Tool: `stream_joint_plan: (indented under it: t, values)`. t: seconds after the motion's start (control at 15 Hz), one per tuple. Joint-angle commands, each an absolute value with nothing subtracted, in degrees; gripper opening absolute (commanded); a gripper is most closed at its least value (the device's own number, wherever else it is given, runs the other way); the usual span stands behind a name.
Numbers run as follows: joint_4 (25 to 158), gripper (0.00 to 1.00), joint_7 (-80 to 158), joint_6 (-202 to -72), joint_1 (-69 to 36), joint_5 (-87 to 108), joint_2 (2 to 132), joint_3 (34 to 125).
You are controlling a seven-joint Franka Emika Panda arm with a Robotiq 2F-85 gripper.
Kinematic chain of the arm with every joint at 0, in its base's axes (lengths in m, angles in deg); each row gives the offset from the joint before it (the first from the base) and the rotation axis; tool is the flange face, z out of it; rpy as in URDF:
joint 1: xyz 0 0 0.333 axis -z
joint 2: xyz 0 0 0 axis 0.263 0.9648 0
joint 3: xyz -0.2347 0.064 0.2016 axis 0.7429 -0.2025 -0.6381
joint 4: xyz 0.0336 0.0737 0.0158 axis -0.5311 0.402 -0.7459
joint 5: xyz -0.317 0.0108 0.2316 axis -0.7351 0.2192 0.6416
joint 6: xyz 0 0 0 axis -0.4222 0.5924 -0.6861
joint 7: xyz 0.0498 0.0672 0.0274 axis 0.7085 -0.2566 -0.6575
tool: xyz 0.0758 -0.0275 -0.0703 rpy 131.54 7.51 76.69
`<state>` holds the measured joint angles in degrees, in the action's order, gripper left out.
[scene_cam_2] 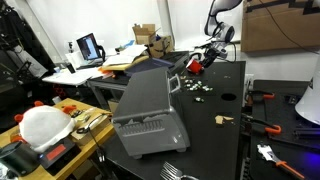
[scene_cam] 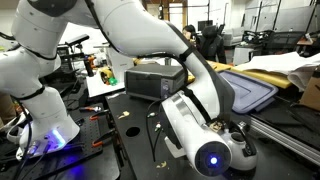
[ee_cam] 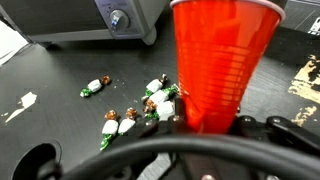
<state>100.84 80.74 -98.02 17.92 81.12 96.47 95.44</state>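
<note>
At the far end of a black table [ee_cam: 60,135], the gripper [ee_cam: 210,128] has closed on the narrow end of a red plastic cup [ee_cam: 214,60]. The cup is held just above the tabletop and fills the right half of the wrist view. Its wide rim is cut off by the top edge, so we cannot see inside it. The fingers are mostly lost to us, showing only as dark, blurred shapes along the bottom edge, and we cannot make out where the pads meet the cup.

Just left of the cup lie the wrapped candies [ee_cam: 128,118], loosely scattered, with the nearest few partly hidden behind the cup's wall. Beyond them stands a grey appliance [ee_cam: 70,20], cropped by the frame so that only its lower front and one knob [ee_cam: 120,18] show. A round hole [ee_cam: 35,165] in the table is cut off at the lower left corner.

In an exterior view the cup is only a small red patch at the gripper, too small for us to read the grip. In an exterior view taken from close by, the white arm [scene_cam: 130,35] and its blue wrist light [scene_cam: 210,157] crowd the picture, hiding the cup and most of the candies.
</note>
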Motion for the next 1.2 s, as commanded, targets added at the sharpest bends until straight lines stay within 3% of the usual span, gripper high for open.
stream_joint_plan:
  t: [0.0,1.13]
  values:
    - [98.88,0.07,77.76,-95.09,18.63,81.1,98.59,95.29]
    - [86.67,0.07,71.95,-84.91,22.92,82.76,109.94,92.04]
